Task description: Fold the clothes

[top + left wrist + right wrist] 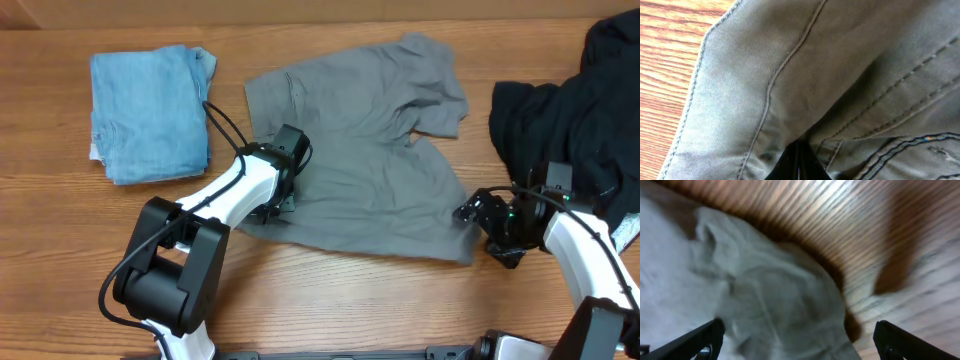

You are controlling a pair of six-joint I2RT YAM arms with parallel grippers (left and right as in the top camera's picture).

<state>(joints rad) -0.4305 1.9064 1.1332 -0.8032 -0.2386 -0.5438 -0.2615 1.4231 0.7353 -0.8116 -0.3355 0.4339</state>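
Note:
A grey pair of shorts [370,170] lies spread in the middle of the table. My left gripper [283,205] is at its lower left edge, shut on the grey fabric [790,75], with cloth bunched around the closed black fingertips [799,167]. My right gripper [478,215] is at the shorts' lower right corner. In the right wrist view its fingers [800,340] are wide open, with the corner of the shorts [765,305] between and below them.
A folded light blue garment [150,112] lies at the back left. A heap of black clothes [575,120] lies at the right, close behind my right arm. Bare wood runs along the front edge.

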